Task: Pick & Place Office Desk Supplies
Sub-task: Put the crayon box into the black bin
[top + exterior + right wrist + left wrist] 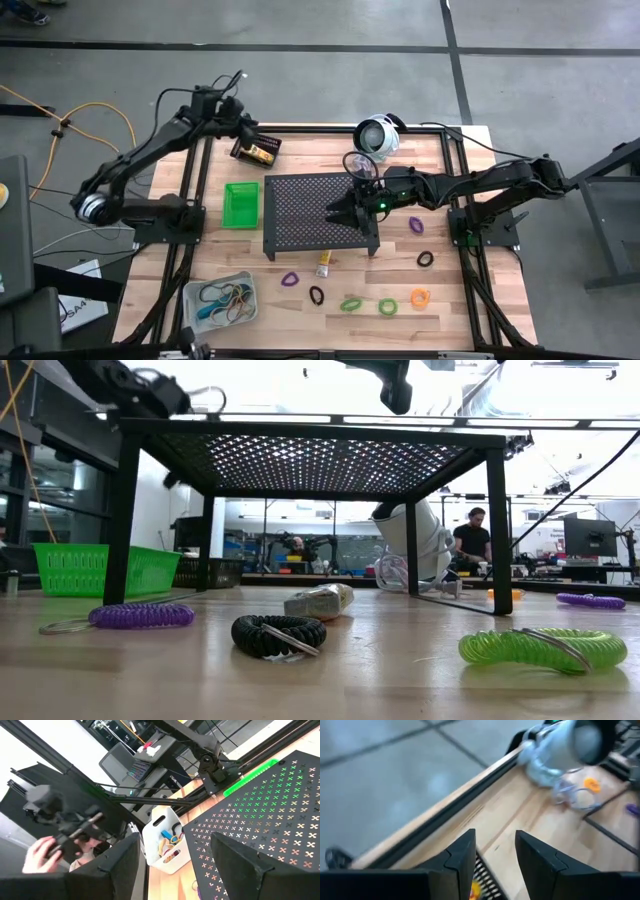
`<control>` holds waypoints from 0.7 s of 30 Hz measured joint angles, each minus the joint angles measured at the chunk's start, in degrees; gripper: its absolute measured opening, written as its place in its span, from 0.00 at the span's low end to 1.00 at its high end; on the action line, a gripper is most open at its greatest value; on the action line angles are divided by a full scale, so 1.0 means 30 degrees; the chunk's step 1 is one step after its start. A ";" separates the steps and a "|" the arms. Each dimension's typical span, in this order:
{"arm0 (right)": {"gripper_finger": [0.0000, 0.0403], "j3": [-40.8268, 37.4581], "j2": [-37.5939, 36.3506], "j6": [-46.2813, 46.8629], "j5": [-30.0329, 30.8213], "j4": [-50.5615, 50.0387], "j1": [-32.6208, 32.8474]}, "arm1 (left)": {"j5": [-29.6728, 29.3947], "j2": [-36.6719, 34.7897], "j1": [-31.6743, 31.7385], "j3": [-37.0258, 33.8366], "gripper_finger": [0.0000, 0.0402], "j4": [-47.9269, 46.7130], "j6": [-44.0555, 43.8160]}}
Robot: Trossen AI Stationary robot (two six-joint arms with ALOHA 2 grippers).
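My left gripper point(246, 136) point(495, 837) hovers open and empty over the black bin point(258, 150), which holds yellow tubes point(475, 890). My right gripper point(345, 211) point(175, 842) hangs open and empty above the black perforated stand point(312, 212). One yellow tube point(324, 264) point(318, 601) lies on the table at the stand's near edge. Purple point(290, 279), black point(317, 295), green point(350, 303) and orange point(420, 297) loops lie along the near side. The clear bin point(220, 300) point(167, 840) holds several bands. The green bin point(241, 203) stands left of the stand.
A round white-and-silver device point(377, 135) with a cable sits at the far edge. A purple loop point(416, 224) and a black loop point(425, 258) lie right of the stand. Black frame rails run along both table sides. A person's hand point(35, 852) shows beyond the table.
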 joint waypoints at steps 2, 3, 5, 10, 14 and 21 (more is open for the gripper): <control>0.57 0.0000 0.0000 0.0001 -0.0001 0.0000 -0.0007 | -0.0001 -0.0773 -0.0583 0.0000 0.33 0.0000 0.0200; 0.57 0.0000 0.0000 0.0000 -0.0001 0.0005 -0.0005 | -0.0021 -0.1082 -0.0907 0.0000 0.33 0.0000 0.0200; 0.57 -0.0005 0.0000 0.0004 -0.0002 0.0000 -0.0002 | -0.0325 -0.1570 -0.1559 0.0000 0.33 -0.0007 0.0191; 0.57 0.0000 0.0000 0.0000 0.0000 0.0001 -0.0001 | -0.0341 -0.1986 -0.3284 0.0000 0.33 -0.0048 0.0186; 0.57 0.0000 0.0000 0.0002 0.0000 0.0005 -0.0002 | 0.0205 -0.1986 -0.4919 0.0000 0.33 -0.0161 0.0506; 0.57 0.0000 0.0000 0.0000 -0.0004 0.0000 -0.0004 | 0.0809 -0.1986 -0.8122 0.0000 0.33 -0.0432 0.1483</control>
